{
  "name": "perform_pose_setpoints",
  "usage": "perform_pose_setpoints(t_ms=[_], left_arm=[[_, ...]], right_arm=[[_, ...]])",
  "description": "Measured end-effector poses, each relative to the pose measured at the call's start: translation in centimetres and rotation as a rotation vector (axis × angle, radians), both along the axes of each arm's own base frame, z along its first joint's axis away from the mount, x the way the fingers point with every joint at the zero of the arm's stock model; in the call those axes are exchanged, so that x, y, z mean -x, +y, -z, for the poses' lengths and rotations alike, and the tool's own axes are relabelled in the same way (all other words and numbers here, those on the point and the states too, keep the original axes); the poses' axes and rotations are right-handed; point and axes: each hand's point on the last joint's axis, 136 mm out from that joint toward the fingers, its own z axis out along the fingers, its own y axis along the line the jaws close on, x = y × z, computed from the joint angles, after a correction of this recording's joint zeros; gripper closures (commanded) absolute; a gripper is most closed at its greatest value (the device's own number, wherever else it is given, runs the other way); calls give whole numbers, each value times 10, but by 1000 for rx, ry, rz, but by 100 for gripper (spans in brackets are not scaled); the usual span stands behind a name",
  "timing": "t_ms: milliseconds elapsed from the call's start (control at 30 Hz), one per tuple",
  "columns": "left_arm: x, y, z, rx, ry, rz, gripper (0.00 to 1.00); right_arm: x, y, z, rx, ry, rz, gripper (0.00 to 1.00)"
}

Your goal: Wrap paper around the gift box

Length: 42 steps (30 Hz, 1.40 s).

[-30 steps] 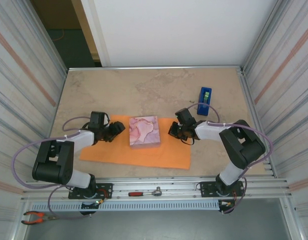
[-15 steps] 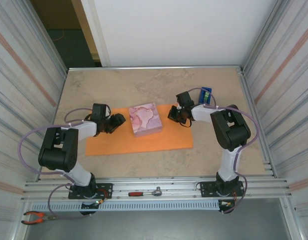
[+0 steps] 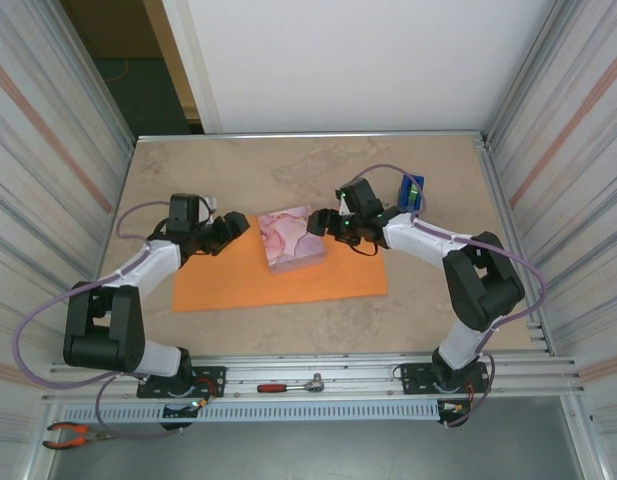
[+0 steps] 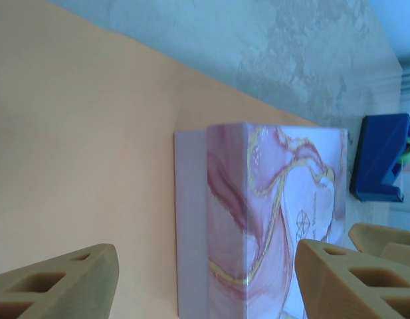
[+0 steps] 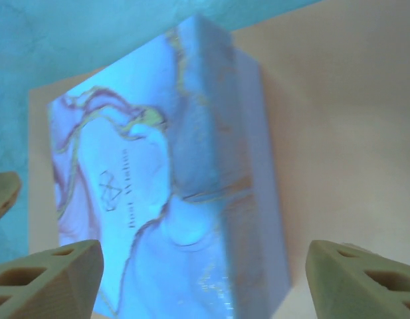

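The beige mottled tabletop [image 3: 288, 170] lay inside a cell with ribbed metal side walls [image 3: 48, 150] and a white panel [image 3: 338, 60] at the far end. On it the plain orange sheet of paper [image 3: 238, 285] lay flat, and the small pink-and-white marbled gift box [image 3: 291, 238] rested on the paper's far part, slightly turned. The left gripper [image 3: 236, 224] stood near the box on its left side and the right gripper [image 3: 320, 223] just beside its right side, both with fingers spread apart and holding nothing. A blue tape dispenser [image 3: 412, 192] stood behind the right arm, off the paper. A red-handled ratchet [image 3: 291, 384] lay on the near rail.
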Motion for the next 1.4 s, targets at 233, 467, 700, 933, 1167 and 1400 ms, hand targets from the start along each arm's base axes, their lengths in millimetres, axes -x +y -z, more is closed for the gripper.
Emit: perform_pose_setpoints(t_ms=[233,467,700,933,1167,1400], left_arm=[[16,-28,12,40,47,100,27],[19,-58,26,40,77,198,41],[19,-71,34,51,91,236,54],[24,-70,29,50,99,235,55],[33,-65,11,39,83,229,54],[47,-58,18,12,102,230,55]], right_arm=[[4,5,30,33,58,-1,16],[3,11,38,22,74,4,23],[4,22,33,-18,68,-4,52],[14,20,23,-28,50,6,54],[30,26,7,-41,15,15,55],[45,33,13,-38,21,16,55]])
